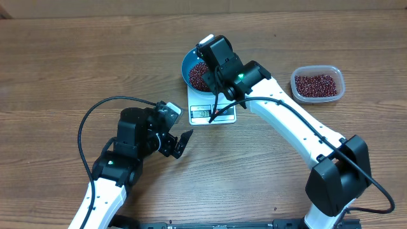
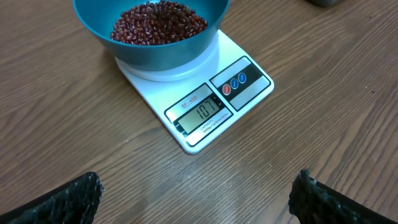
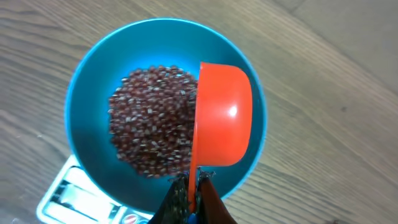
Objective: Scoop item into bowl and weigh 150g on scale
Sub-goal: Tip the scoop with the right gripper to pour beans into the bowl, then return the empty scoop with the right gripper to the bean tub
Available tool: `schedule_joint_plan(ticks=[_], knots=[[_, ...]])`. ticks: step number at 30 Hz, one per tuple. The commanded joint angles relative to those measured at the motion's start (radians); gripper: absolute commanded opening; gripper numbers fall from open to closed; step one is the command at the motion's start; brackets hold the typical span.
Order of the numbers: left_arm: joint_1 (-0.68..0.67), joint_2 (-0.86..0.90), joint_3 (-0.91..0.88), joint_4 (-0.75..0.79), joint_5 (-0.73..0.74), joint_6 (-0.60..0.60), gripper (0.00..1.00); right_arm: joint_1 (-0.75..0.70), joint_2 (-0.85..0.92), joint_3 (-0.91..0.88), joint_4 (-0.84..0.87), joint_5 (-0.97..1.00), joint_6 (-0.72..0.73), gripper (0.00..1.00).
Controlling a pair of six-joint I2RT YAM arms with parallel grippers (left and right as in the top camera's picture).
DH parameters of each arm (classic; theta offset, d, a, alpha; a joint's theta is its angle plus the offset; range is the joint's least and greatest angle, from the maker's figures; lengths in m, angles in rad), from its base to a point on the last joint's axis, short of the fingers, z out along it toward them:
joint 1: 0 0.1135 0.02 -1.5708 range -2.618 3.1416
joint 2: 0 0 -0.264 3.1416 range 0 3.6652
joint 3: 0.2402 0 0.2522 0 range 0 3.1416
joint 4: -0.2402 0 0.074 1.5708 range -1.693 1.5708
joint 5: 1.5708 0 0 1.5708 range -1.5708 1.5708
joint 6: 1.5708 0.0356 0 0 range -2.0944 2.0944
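Over the bowl [image 3: 84, 112], which sits on the scale [image 2: 158, 93], the right jaws are clamped on the handle of the orange scoop [image 3: 224, 115], tipped sideways above the beans [image 3: 152, 121]. Left jaws are wide apart, empty, near the scale's front. Display [image 2: 205, 112] looks like 107, so short of target by my read. Risks: a full next scoop overshoots; the scoop rim nudging the bowl shifts it or skews the reading; beans bounce over the rim. Can't tell if the scoop is empty, only its back shows. Handle grip mostly cut off. Tub [image 1: 317, 84] well apart, right.
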Motion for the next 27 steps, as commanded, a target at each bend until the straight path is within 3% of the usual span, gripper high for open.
schedule_joint_plan(ticks=[1,12,21,27], knots=[[0.003,0.008,0.000,0.001,-0.002,-0.011,0.99,-0.036,-0.051,0.033,-0.001,-0.127,0.032,0.04],[0.003,0.008,0.000,0.001,-0.002,-0.011,0.99,-0.309,-0.250,0.033,-0.147,-0.480,0.058,0.04],[0.003,0.008,0.000,0.001,-0.002,-0.011,0.99,-0.607,-0.289,0.014,-0.313,-0.487,0.053,0.04],[0.003,0.008,0.000,0.001,-0.002,-0.011,0.99,-0.733,-0.275,-0.072,-0.302,-0.422,0.053,0.04]])
